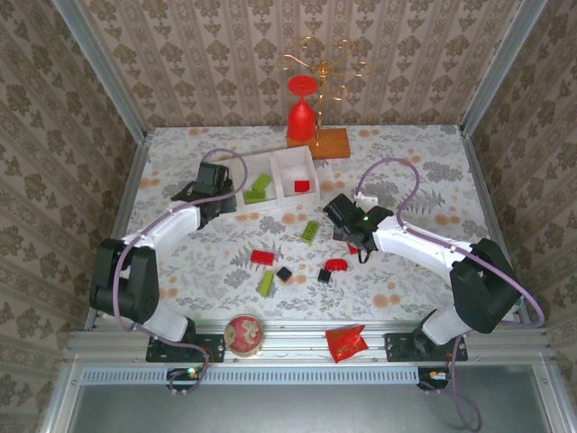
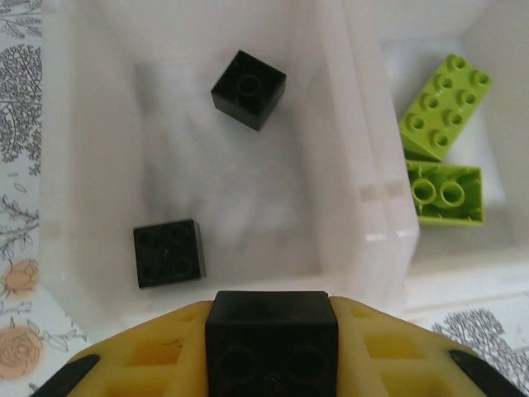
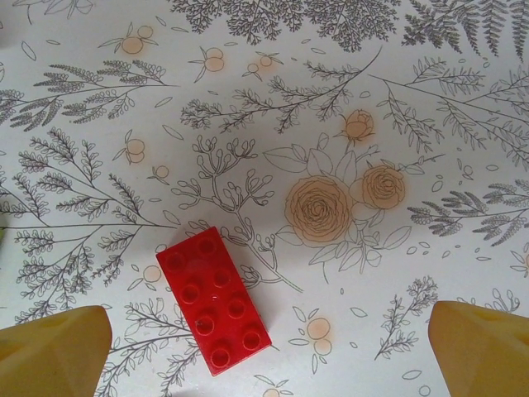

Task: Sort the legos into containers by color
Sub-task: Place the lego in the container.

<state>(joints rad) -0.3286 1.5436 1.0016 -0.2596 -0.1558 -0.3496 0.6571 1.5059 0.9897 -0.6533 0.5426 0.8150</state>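
1. A floral tablecloth (image 1: 180, 271) (grey sprigs and pale orange blooms on white) covers the table.
2. A tall red goblet (image 1: 302, 113) stands at the far edge, near the middle, at the left end of a flat wooden board (image 1: 332, 142).
3. A curly gold wire stand (image 1: 329, 70) rises just to the right of the goblet.
4. A round red tin (image 1: 244, 335) sits on the near metal rail (image 1: 297, 348), left of centre.
5. A crinkled red packet (image 1: 345, 342) lies on the same rail, to the tin's right and well apart from it.
6. Patterned beige wallpaper (image 1: 225, 54) lines the far and side walls.
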